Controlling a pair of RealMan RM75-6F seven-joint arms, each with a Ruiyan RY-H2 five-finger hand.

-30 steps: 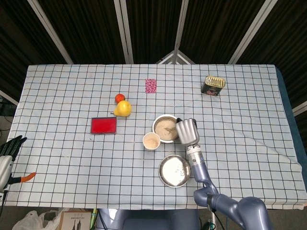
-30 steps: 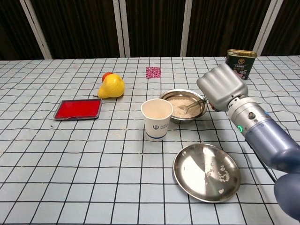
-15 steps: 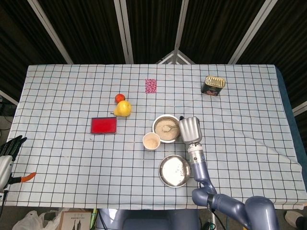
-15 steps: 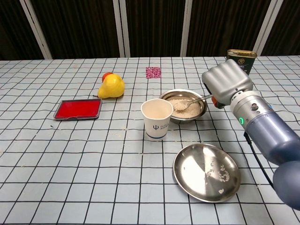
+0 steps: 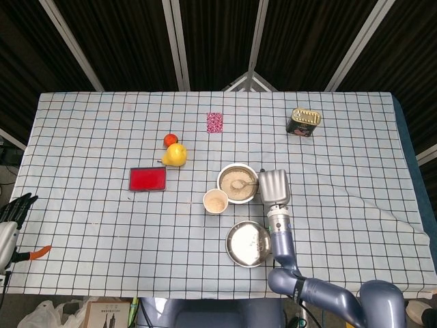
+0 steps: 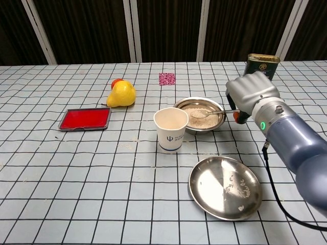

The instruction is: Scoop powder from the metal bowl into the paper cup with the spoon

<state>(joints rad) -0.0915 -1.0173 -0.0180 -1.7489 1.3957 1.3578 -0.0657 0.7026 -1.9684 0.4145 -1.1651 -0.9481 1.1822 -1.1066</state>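
A metal bowl [image 5: 227, 175] [image 6: 219, 121] of pale powder stands mid-table. My right hand [image 5: 272, 186] [image 6: 251, 94] grips the handle of a metal spoon [image 5: 241, 183] [image 6: 205, 113] just right of the bowl. The spoon's head is level over the powder, carrying some. A white paper cup [image 5: 215, 201] [image 6: 170, 129] with powder inside stands front left of the bowl. My left hand [image 5: 15, 207] hangs off the table's left edge with fingers spread, holding nothing.
A metal plate [image 5: 248, 243] [image 6: 225, 187] with a few white grains on it lies in front of the bowl. A red tray [image 5: 147, 178] [image 6: 85, 119], a yellow pear [image 5: 175, 154] [image 6: 121, 94] and a small tomato [image 5: 170, 139] sit left. A pink card [image 5: 214, 122] [image 6: 166, 78] and a tin can [image 5: 303, 121] [image 6: 262, 65] stand at the back.
My right hand has drawn back to the right and turned, bringing the spoon from dipped in the powder to level above it.
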